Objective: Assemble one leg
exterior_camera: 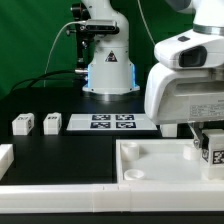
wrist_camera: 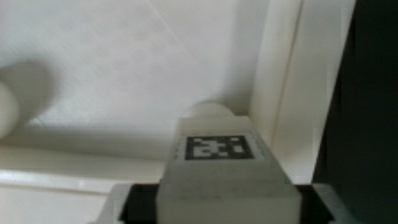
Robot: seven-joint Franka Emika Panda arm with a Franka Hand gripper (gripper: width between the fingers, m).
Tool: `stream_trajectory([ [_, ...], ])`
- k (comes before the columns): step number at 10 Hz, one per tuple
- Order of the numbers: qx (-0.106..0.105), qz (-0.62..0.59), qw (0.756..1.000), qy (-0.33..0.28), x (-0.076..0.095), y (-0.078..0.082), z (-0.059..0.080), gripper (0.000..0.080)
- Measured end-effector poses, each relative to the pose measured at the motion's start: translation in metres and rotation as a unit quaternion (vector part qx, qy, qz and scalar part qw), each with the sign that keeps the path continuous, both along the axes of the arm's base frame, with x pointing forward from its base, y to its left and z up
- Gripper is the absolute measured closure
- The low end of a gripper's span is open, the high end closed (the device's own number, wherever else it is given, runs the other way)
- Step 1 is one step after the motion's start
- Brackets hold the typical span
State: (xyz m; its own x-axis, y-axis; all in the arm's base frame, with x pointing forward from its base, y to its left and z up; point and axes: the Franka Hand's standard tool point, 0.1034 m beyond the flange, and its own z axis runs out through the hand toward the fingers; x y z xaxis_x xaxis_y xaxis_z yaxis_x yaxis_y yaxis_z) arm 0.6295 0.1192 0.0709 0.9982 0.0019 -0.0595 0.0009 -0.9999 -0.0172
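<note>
My gripper (exterior_camera: 204, 148) is shut on a leg (exterior_camera: 213, 153), a small white block with a black-and-white tag on its face. It holds the leg over the part of the large white square tray (exterior_camera: 150, 172) at the exterior view's right. In the wrist view the leg (wrist_camera: 217, 150) sits between the dark fingers (wrist_camera: 134, 205) of the gripper (wrist_camera: 217, 204), its tip close to the tray's raised wall (wrist_camera: 294, 90). I cannot tell if the tip touches the tray floor. A round corner socket (wrist_camera: 11, 100) shows at the frame edge.
Two more small white legs (exterior_camera: 22, 124) (exterior_camera: 51, 123) stand on the black table at the exterior view's left. The marker board (exterior_camera: 112, 123) lies behind the tray, in front of the arm's base (exterior_camera: 108, 70). Another white piece (exterior_camera: 5, 156) sits at the left edge.
</note>
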Motion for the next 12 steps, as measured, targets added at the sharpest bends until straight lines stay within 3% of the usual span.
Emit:
stream_trajectory([
  [2, -0.007, -0.121, 0.993, 0.001, 0.0001, 0.0021, 0.0003, 0.0509],
  [6, -0.015, -0.294, 0.956, 0.003, 0.0006, 0.0037, 0.0007, 0.0508],
  [9, -0.022, -0.427, 0.904, 0.004, 0.0012, 0.0047, 0.0006, 0.0508],
  [12, -0.03, -0.579, 0.815, 0.002, 0.0022, 0.0057, 0.001, 0.0508],
])
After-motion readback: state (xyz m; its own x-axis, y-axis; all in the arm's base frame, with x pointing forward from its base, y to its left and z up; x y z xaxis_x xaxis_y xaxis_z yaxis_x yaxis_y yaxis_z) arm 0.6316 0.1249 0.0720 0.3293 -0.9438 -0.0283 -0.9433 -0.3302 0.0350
